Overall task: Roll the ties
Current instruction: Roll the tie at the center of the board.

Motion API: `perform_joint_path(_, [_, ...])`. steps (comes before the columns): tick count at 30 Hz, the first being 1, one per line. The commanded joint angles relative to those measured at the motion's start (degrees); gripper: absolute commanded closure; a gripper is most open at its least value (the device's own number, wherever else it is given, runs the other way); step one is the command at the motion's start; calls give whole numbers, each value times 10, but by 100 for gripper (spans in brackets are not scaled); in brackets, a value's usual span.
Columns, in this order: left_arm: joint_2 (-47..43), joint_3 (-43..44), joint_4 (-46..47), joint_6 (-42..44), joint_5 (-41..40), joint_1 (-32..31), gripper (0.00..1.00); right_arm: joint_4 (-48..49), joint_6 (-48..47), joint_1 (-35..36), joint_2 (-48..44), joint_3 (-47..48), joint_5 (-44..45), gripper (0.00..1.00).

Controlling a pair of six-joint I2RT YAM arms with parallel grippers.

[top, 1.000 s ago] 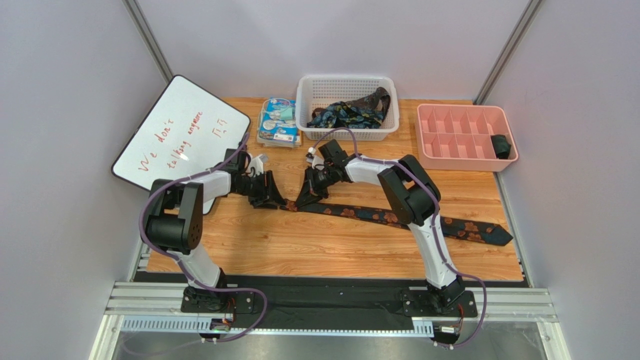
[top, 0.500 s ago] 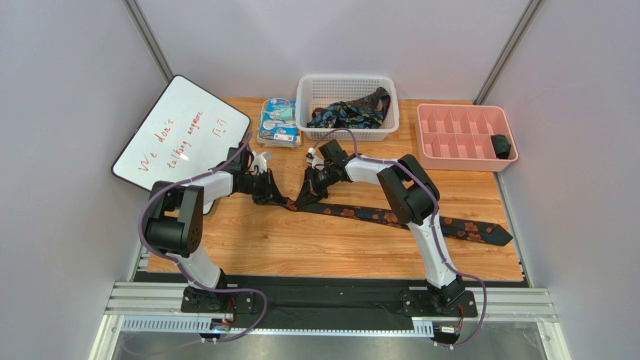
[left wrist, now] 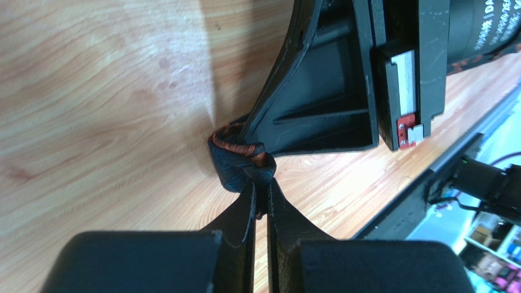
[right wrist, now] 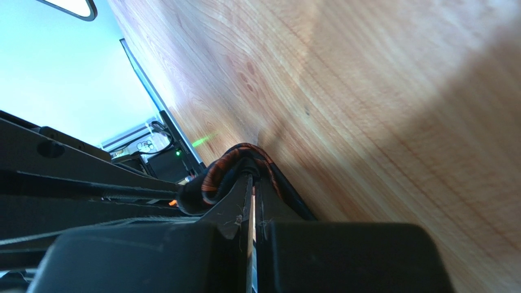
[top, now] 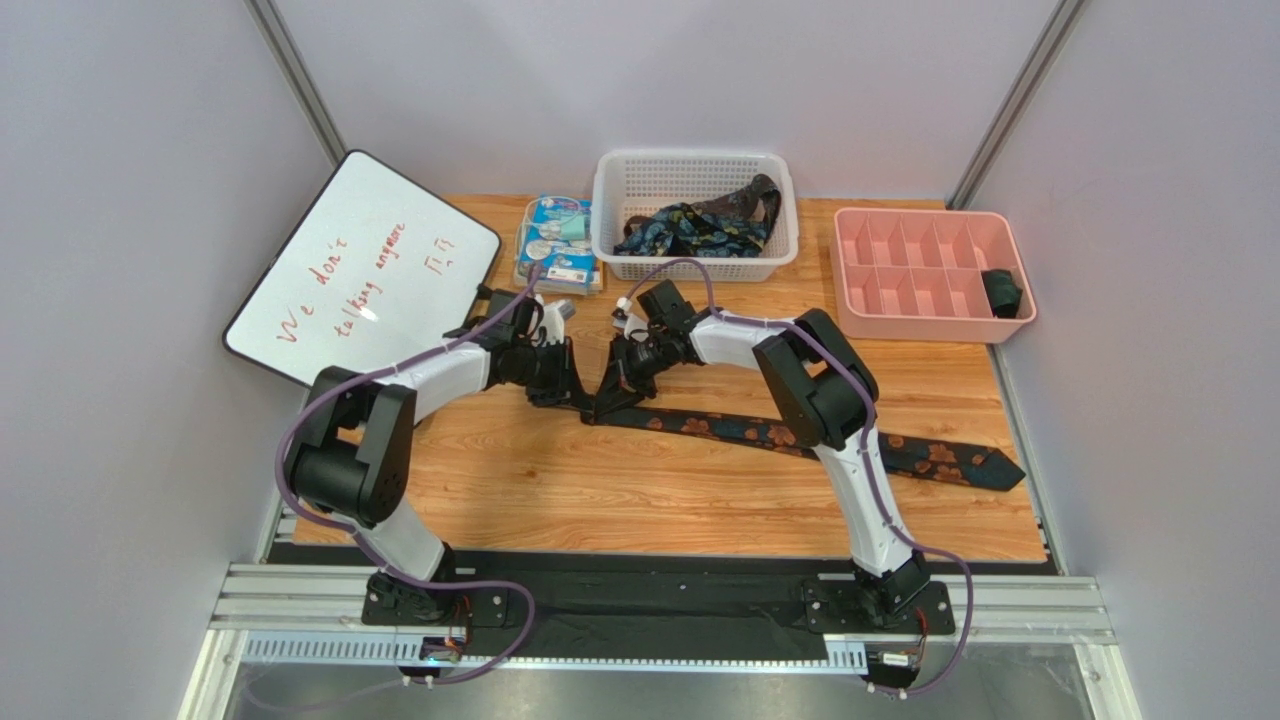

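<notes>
Tie [top: 706, 426], dark navy, orange-brown blotches — narrow end curled

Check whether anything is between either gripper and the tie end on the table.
Nothing visible is. The left gripper and right gripper both pinch the curled narrow end of the tie, tips facing each other on the wooden table; no other object lies between them.

A long dark floral necktie [top: 781, 434] lies diagonally on the wooden table [top: 601, 495], from centre to right. The left gripper [top: 564, 393] and right gripper [top: 604, 402] meet at its left end. Behind it stands a white plastic basket [top: 694, 156] holding bundled ties [top: 699, 228]. A blue-white printed packet [top: 556, 240] sits left of the basket, a pink compartment tray [top: 917, 329] to its right, and a whiteboard [top: 361, 270] far left.
</notes>
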Motion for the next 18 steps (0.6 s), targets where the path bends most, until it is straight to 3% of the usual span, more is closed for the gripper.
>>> perform_joint_path(1, [27, 36, -26, 12, -40, -23, 100, -4, -1, 2, -8, -5, 16, 100])
perform_joint_path(8, [49, 44, -71, 35, -98, -33, 100, -38, -35, 2, -36, -2, 1, 100])
perform_joint_path(18, [31, 35, -94, 53, -152, -34, 100, -170, -138, -20, -113, 7, 28, 82])
